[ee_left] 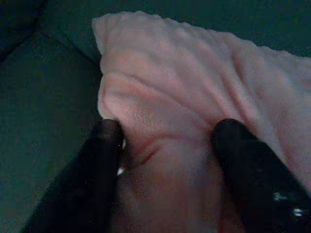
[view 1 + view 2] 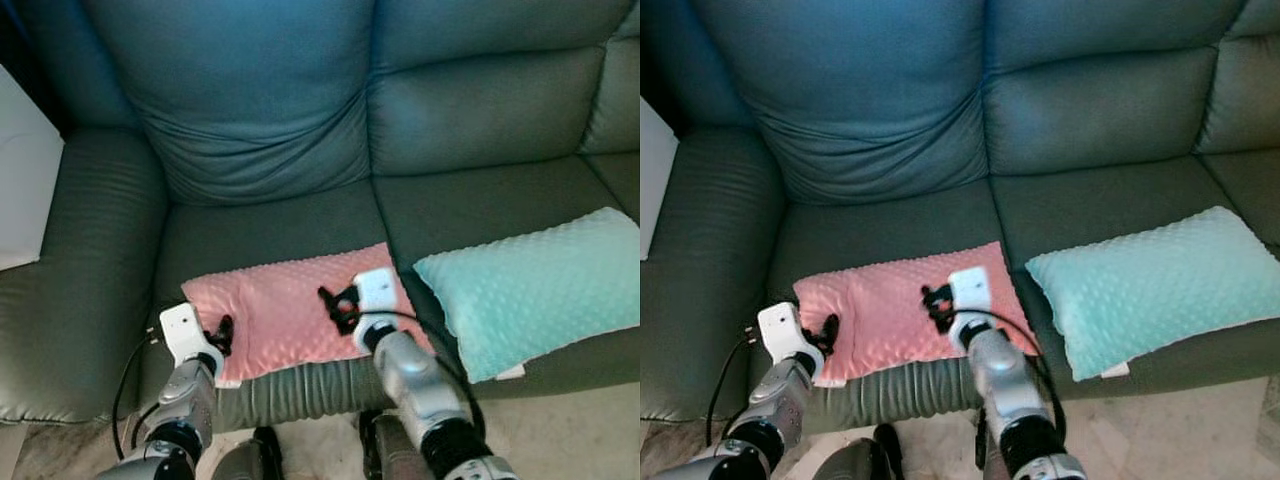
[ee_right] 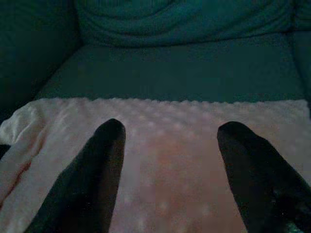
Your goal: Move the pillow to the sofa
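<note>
A pink pillow with a raised dot pattern lies on a dark teal-grey sofa, beside a mint-green dotted pillow. My arms are silver, my claw fingers black.

pillows: 2 — one pink dimpled fleece pillow, one mint-green dimpled fleece pillow | dark green leather sofa: 1, seat sections possibly three | two-fingered black grippers: 2 — left gripper, right gripper

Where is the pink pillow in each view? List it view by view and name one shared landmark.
Left eye view: pink pillow low centre, on the sofa seat.
Right eye view: low, left of centre.
Left wrist view: its corner bunched between the left claw fingers.
Right wrist view: spread under the right claw.
Shared landmark: the sofa seat.
</note>
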Tool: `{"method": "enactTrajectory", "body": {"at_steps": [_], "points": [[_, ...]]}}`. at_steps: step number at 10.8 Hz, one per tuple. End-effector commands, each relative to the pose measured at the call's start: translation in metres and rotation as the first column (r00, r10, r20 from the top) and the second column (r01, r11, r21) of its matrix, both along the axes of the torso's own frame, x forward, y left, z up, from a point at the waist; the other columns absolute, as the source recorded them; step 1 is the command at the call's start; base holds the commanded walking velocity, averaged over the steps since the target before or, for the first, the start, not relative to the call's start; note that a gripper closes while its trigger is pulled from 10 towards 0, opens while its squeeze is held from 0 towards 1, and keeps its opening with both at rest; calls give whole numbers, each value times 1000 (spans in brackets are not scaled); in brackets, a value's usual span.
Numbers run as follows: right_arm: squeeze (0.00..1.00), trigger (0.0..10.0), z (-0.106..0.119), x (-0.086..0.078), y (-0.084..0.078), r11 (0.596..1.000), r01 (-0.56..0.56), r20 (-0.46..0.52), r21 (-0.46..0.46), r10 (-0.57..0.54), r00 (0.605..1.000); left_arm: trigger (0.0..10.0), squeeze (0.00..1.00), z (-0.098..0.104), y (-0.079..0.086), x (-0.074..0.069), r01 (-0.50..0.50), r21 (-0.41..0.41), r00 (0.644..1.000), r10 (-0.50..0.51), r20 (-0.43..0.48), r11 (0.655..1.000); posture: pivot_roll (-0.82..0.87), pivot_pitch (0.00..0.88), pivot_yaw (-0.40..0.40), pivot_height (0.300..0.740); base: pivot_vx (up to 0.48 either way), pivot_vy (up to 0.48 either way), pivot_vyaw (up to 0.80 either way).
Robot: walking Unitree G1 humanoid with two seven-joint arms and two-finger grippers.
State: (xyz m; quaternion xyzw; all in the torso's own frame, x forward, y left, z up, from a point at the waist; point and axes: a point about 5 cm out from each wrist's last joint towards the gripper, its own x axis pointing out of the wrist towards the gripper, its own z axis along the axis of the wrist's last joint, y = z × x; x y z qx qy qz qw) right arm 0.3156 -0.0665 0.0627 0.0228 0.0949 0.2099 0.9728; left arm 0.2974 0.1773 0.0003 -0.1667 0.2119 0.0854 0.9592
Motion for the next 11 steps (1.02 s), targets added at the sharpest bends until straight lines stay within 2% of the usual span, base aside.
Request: {"method": "enactTrajectory", "body": {"at_steps": [1, 4, 5, 7, 9, 11], "points": [[1000, 10000, -5, -5, 2, 1000, 0, -29, 18, 1, 1000, 10000, 1000, -5, -1, -5, 6, -5, 1000, -7, -25, 1000, -275, 344, 77, 740, 0, 0, 0], [1000, 10000, -2, -7, 6, 1000, -1, -37, 29, 2, 999, 10000, 1000, 4, -13, 6, 9, -2, 1000, -9, -3, 1000, -273, 347, 75, 740, 0, 0, 0], [1000, 10000, 1, -8, 5, 1000, 0, -30, 30, 1, 1000, 10000, 1000, 16, -11, 15, 33, 76, 997, -38, 60, 997, -272, 345, 74, 740, 0, 0, 0], [1000, 10000, 2, -4, 3, 1000, 6, -27, 24, -5, 1000, 10000, 1000, 25, 5, 19, 15, 171, 994, -33, 104, 985, -254, 318, 81, 740, 0, 0, 0], [1000, 10000, 7, 1, -2, 1000, 15, -21, 25, -14, 1000, 10000, 1000, 29, 26, 16, -24, 246, 991, -10, 134, 969, -241, 276, 90, 740, 0, 0, 0], [1000, 10000, 11, 5, -6, 999, 16, -12, 28, -16, 1000, 10000, 1000, 35, 45, 12, -68, 257, 982, 20, 186, 964, -232, 222, 93, 740, 0, 0, 0]]}}
